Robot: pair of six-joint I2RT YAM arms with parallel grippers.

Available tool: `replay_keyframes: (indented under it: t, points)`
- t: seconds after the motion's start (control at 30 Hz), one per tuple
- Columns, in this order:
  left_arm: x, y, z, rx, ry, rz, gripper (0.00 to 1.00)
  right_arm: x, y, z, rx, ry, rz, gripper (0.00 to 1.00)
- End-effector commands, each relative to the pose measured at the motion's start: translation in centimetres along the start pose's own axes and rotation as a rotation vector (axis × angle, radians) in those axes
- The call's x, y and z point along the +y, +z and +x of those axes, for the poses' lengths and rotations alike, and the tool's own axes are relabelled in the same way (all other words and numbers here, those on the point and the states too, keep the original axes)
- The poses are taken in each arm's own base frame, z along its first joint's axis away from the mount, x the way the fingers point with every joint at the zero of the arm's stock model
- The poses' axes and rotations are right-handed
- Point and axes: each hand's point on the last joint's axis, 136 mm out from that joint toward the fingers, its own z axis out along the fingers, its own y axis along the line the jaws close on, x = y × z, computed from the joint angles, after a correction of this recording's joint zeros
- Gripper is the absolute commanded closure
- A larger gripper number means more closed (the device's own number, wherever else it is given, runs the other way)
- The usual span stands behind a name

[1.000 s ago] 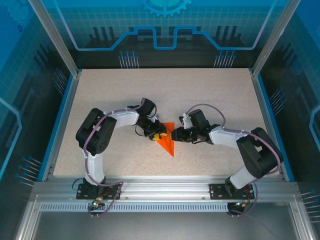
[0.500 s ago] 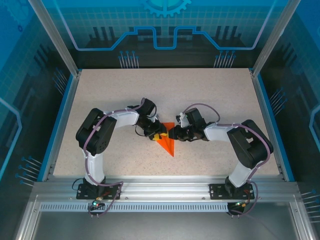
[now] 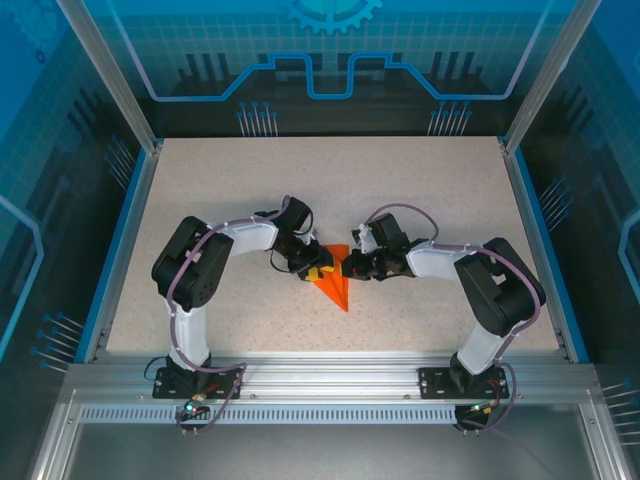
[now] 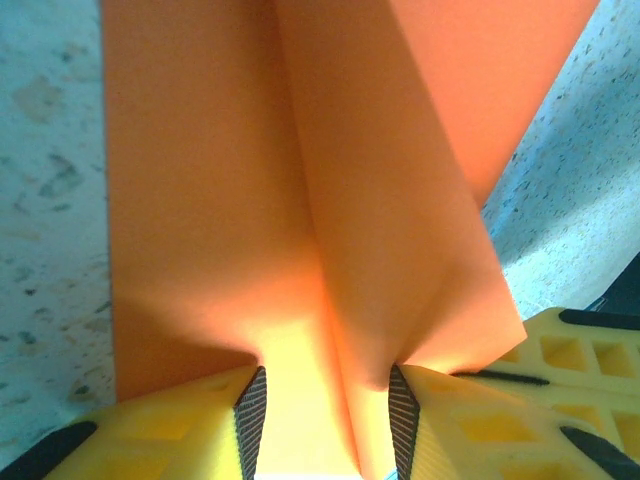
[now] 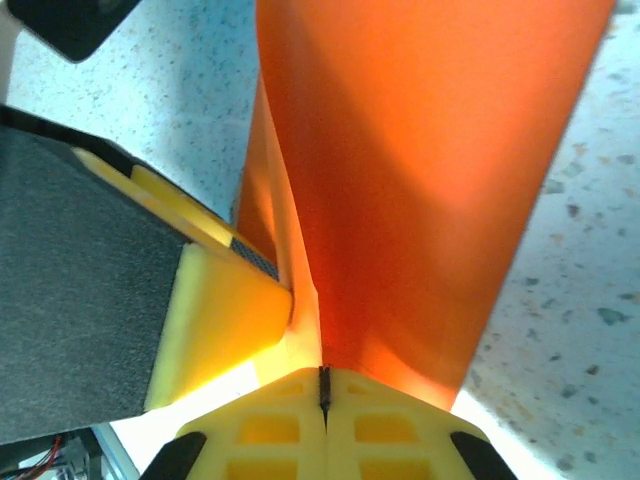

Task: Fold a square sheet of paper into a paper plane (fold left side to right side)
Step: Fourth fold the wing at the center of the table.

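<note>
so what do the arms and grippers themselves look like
The left arm and right arm have bulky black joints and white links, each with a looping lilac cable. The left gripper and right gripper have yellow fingers with lattice cut-outs; the left's carry black ribbed pads.

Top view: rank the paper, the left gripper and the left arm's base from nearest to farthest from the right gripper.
1. The paper, in the middle, pinched at its right edge by the shut right gripper.
2. The left gripper, just across the paper, on its left side.
3. The left arm's base, far off at the near left edge.
</note>
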Motion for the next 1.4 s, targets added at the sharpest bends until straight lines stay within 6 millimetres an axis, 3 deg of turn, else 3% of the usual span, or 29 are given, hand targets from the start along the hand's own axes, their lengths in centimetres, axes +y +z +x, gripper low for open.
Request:
replay_keyframes:
  t: [0.0, 0.83, 1.17, 1.37]
  points:
    - [2.3, 1.0, 0.3, 0.014, -0.059, -0.088, 0.6, -1.4, 0.2, 0.0, 0.014, -0.006, 0.077, 0.98]
    - [2.1, 1.0, 0.3, 0.015, -0.056, -0.089, 0.59, -2.7, 1.0, 1.4, 0.088, -0.01, 0.156, 0.97]
    - [2.2, 1.1, 0.3, 0.018, -0.058, -0.092, 0.59, -1.4, 0.8, 1.4, 0.077, -0.035, 0.126, 0.97]
    - [2.3, 1.1, 0.3, 0.018, -0.056, -0.092, 0.59, -1.6, 0.7, 1.5, 0.078, -0.033, 0.142, 0.97]
